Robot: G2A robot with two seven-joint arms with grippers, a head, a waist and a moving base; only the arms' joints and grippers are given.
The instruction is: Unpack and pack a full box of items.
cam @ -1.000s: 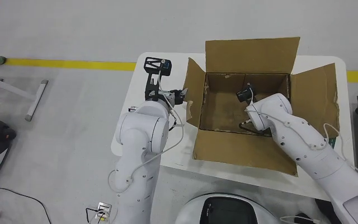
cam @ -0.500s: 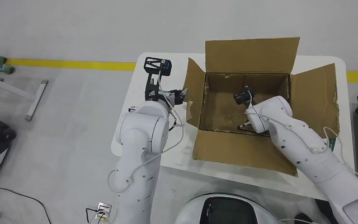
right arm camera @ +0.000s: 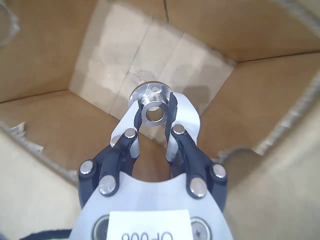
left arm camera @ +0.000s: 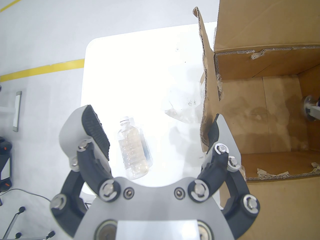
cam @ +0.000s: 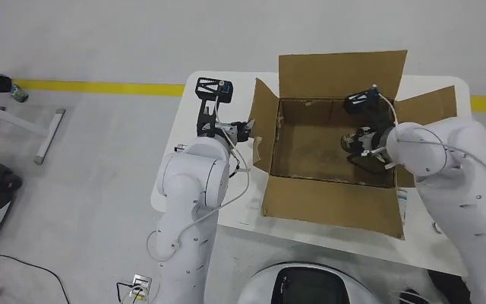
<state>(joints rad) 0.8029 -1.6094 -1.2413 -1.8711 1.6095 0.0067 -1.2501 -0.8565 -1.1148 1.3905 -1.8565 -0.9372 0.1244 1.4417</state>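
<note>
Right gripper (right arm camera: 155, 111) clamps shiny flanged metal bushing (right arm camera: 152, 100), flange half hidden behind fingers (right arm camera: 172, 111); left gripper (left arm camera: 152, 117) spread wide above clear plastic bottle (left arm camera: 132, 148).

Lighting is bright, even and diffuse in all views, and shadows are soft-edged. In the left wrist view the white table (left arm camera: 140, 58) is overexposed to a near-uniform glare. The clear bottle (left arm camera: 132, 148) lying on it still stands out by its cap and ribbed body. The inside of the cardboard box (cam: 334, 204) is dimmer than its flaps. The metal part (right arm camera: 150, 101) carries bright highlights. Both wrist views bend straight edges near the borders.
</note>
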